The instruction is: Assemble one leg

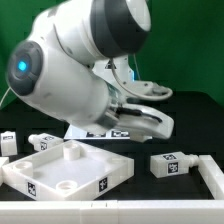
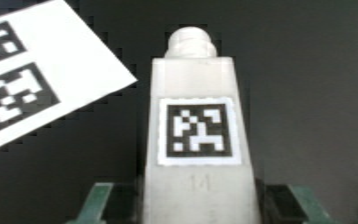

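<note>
Gripper (image 2: 190, 200) clenched on a leg (image 2: 197, 110), fingers (image 2: 101, 202) against both its sides, tagged face toward the wrist camera, round stud at its far end, marker board (image 2: 25, 70) beyond, square panel (image 1: 62, 170) and spare leg (image 1: 172, 163) apart on black table (image 1: 185, 130).

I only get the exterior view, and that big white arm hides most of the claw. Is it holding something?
Observer: Yes. In the wrist view the claw has the leg between its fingers.
Operator: Which end sticks out?
Observer: The end with a small round stub points away from the claw.
Operator: Any markings on it?
Observer: A black-and-white tag on the leg faces the wrist camera.
</note>
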`<state>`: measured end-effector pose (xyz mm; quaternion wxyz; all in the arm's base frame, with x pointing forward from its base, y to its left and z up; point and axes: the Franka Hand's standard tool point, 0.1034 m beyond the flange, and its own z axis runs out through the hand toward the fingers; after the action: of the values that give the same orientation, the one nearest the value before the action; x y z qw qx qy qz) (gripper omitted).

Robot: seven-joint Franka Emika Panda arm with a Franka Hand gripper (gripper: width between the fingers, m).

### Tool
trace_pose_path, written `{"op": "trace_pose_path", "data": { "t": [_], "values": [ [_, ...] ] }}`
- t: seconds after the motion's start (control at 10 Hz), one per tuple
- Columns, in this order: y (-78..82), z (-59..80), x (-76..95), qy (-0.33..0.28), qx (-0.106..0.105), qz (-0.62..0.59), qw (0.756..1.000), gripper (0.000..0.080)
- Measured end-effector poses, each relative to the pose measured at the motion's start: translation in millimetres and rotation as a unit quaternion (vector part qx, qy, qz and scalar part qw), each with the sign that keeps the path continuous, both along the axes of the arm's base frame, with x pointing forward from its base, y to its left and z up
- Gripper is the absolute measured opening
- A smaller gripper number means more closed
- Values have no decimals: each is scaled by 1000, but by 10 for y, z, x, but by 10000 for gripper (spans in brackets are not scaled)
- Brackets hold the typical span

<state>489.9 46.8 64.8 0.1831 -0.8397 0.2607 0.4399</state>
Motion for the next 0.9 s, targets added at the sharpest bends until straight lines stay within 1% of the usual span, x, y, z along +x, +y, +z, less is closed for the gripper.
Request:
{"op": "trace_pose_path", "data": {
  "t": [0.1, 0.2, 0.3, 0.4, 0.5, 0.7, 0.8, 0.9],
  "values": [
    [-18, 114, 124, -13, 1, 2, 1000, 281],
    [-8, 145, 188, -20, 1, 3, 1000, 281],
    [0, 103, 217, -35, -9, -1, 999, 281],
    [9, 93, 288, -70, -30, -8, 997, 281],
    [27, 104, 309, -97, -46, -13, 994, 282],
    [52, 112, 372, -163, -85, -24, 983, 282],
    [7, 178, 429, -193, -98, -14, 976, 282],
    [-51, 320, 536, -219, -109, -4, 970, 282]
  ]
}}
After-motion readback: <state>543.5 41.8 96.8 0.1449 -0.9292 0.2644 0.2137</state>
